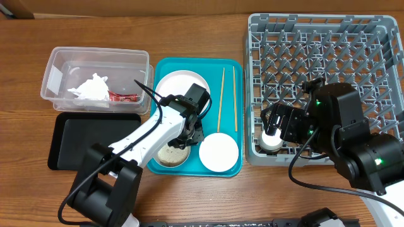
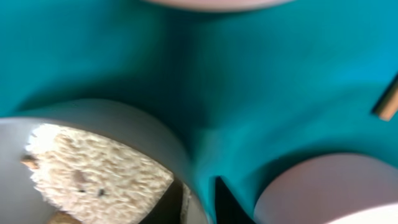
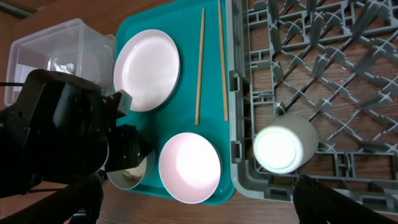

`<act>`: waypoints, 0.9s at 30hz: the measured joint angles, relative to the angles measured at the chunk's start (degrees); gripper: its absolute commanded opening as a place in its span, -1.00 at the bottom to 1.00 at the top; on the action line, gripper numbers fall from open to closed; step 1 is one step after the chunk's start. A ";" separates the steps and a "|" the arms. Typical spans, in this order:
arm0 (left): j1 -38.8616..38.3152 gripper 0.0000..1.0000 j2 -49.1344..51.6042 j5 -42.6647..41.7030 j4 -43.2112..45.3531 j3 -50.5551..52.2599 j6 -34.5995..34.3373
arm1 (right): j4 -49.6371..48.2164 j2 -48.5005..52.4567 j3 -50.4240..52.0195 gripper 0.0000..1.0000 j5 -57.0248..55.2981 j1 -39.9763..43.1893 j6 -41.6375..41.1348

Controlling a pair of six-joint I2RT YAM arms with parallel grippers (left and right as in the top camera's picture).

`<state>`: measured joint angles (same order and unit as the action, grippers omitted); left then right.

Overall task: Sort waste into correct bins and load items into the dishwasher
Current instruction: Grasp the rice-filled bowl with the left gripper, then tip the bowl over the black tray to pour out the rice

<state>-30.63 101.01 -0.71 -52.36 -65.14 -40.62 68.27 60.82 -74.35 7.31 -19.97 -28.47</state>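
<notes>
- The left claw hangs low over the teal tray, at the far right rim of the one grey bowl. The left wrist view is too close and blurred to tell whether its fingers are spread or pinching the rim.
- One pile of white rice lies inside that bowl, directly under this claw.
- One pale pink bowl sits just to the claw's right on the same tray, apart from the grey bowl.
- One pink plate lies just beyond the claw, farther up the tray.
- Two wooden chopsticks lie side by side to the claw's right, past the plate's edge (nearly parallel, not touching each other).
- Two bins stand to this claw's left on the counter: one clear tub and one flat black tray, the tub the farther.
- One crumpled white napkin and one red wrapper lie inside the tub, next to each other.
- The right claw is spread wide with nothing between its fingers, over the near left corner of the grey dishwasher rack.
- One white cup rests in that corner of the rack, right at the tip of the right claw.
</notes>
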 measured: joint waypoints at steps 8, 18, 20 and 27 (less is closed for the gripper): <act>-0.02 -0.92 -0.11 0.04 -2.51 -0.15 2.05 | 0.35 0.00 0.00 0.97 0.00 0.00 -0.04; 5.05 -0.92 -13.03 -3.50 -10.93 -5.60 12.17 | 0.96 0.00 0.00 0.97 0.00 0.00 0.00; 9.86 -0.92 -17.35 -6.95 -11.37 -6.49 15.26 | 1.03 0.00 0.00 0.97 -0.02 0.00 0.00; 34.58 -0.92 -18.91 -27.36 -12.68 -6.29 29.57 | 1.01 0.00 0.00 0.97 -0.02 0.00 0.02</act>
<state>3.95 82.11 -28.08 -65.04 -71.44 -11.05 69.28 60.82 -74.35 7.29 -19.97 -28.45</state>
